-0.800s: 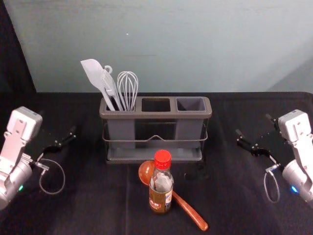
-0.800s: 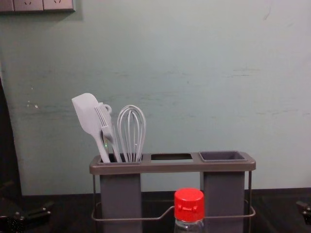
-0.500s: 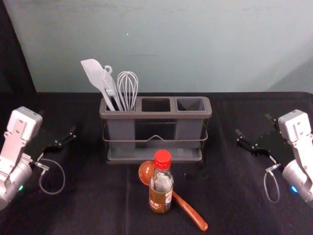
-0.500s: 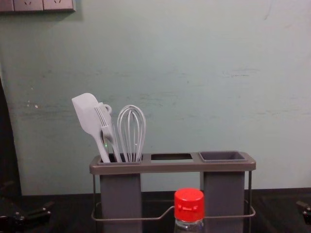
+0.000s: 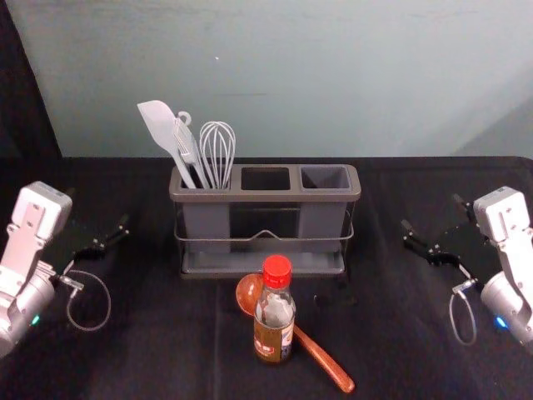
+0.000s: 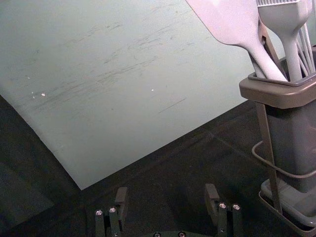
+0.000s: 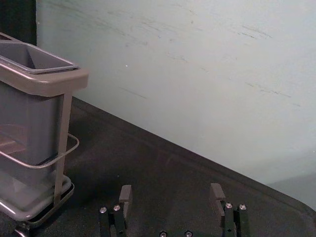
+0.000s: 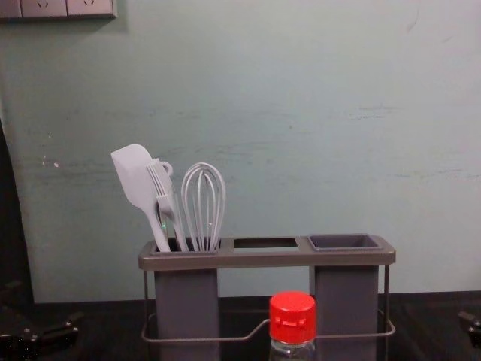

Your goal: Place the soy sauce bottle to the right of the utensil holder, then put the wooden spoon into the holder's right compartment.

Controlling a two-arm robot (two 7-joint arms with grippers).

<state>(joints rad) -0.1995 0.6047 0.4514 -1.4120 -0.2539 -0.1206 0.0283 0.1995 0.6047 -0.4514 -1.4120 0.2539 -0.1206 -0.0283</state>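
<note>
Head view now: the bottle (image 5: 274,325) stands upright on the near side of the holder (image 5: 266,197), round and glassy, with a ridged red cap (image 5: 276,268) and a printed label (image 5: 267,343). Behind it lies the spoon (image 5: 326,360), smooth reddish wood, its oval bowl to the left and far, its handle slanting right and near, partly hidden by the bottle. The holder is a long, rounded frame with a thin wire rail; here's its right compartment (image 5: 326,177), a squarish grey cup. In the left one, a flat pale spatula (image 5: 156,123), a brush (image 5: 186,148) and a looped whisk (image 5: 217,150). Out left, the left gripper (image 5: 97,207); out right, the right gripper (image 5: 431,212); both above dark cloth (image 5: 166,358).

Left wrist view: the left gripper (image 6: 167,190) is wide apart, gripping nothing, near the holder's left end.

Right wrist view: the right gripper (image 7: 171,191) is spread wide too, nothing held, near the right end.

Chest view: there's the cap, chunky and cylindrical, before the holder, right of its middle.
</note>
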